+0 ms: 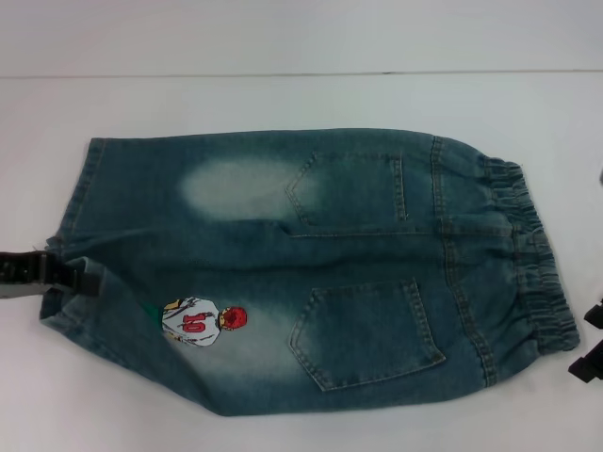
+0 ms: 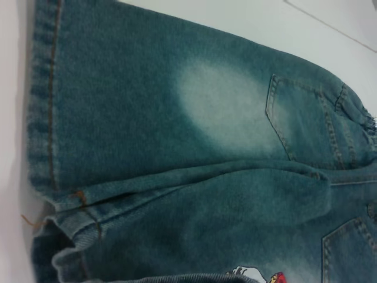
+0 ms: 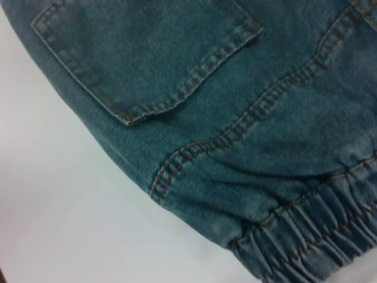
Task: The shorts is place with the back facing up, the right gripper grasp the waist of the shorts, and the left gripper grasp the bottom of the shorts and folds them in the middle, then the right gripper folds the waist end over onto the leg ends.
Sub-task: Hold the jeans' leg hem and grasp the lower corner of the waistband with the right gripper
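Denim shorts [image 1: 311,273] lay flat and back-up across the middle of the white desk [image 1: 283,47], spread lengthwise from the desk's left side to its right; the waist of the shorts [image 1: 532,254], a puckered elastic band, pointed toward the right edge, and the bottom of the shorts [image 1: 80,202], with its flat stitched hems, faced the left edge; two back pockets [image 1: 363,330] showed near the waist, a pale faded patch [image 1: 236,184] sat on the farther leg, and a cartoon figure [image 1: 203,322] numbered 10 sat on the nearer leg; the left gripper [image 1: 57,271] came in from the desk's left edge and touched the hem where the two legs met, the denim bunched a little around it, its fingers shut and pinching cloth; the right gripper [image 1: 589,344] stood at the desk's right edge, just beside the near end of the waistband and apart from it, its fingers mostly out of sight, so their state could not be told.
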Available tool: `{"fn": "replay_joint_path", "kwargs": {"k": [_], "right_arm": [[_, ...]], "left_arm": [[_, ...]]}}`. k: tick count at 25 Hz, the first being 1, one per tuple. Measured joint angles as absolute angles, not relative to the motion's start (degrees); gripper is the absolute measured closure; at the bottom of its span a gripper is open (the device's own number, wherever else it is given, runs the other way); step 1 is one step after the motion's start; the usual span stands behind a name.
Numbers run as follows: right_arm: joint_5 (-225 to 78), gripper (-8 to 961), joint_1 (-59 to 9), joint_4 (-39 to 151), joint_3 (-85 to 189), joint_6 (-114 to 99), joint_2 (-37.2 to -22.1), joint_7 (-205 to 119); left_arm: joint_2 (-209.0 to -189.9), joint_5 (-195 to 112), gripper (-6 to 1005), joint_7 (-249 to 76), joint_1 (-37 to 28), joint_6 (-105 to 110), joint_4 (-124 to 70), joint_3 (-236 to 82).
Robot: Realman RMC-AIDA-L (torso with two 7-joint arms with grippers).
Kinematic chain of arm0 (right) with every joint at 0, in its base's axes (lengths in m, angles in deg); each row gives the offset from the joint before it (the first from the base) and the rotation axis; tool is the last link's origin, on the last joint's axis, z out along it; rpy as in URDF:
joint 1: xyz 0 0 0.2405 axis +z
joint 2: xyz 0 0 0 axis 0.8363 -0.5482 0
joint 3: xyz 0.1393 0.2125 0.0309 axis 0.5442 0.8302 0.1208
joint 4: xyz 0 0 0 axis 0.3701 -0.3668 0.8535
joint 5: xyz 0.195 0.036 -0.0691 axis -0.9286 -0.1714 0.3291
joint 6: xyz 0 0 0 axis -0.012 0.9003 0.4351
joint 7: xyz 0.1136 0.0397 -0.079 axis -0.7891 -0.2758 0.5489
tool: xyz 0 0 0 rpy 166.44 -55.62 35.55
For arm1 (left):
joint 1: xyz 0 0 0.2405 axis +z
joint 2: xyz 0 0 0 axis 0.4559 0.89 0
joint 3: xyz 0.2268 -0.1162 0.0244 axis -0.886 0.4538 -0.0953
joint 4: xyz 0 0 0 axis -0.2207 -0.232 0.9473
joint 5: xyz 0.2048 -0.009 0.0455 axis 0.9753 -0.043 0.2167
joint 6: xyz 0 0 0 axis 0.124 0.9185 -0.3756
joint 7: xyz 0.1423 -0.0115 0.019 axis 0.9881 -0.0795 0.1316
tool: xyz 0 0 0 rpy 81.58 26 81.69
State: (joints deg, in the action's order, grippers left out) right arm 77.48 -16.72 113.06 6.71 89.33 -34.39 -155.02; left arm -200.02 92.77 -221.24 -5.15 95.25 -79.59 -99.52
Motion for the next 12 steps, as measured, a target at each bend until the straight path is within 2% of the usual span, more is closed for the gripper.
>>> {"fn": "replay_joint_path", "kwargs": {"k": [5,12], "right_arm": [[79.12,35,-16.26,112.95,6.61,88.45,-35.63,-155.31],[77.80,37,-16.06,112.16,6.73,86.98,-35.98,-155.29]], "left_arm": [[-200.02,92.37,984,-221.21,-5.06,94.98,-79.28,-99.54],[-200.06,92.30,983,-221.19,-4.73,94.84,-79.21,-99.54]]}}
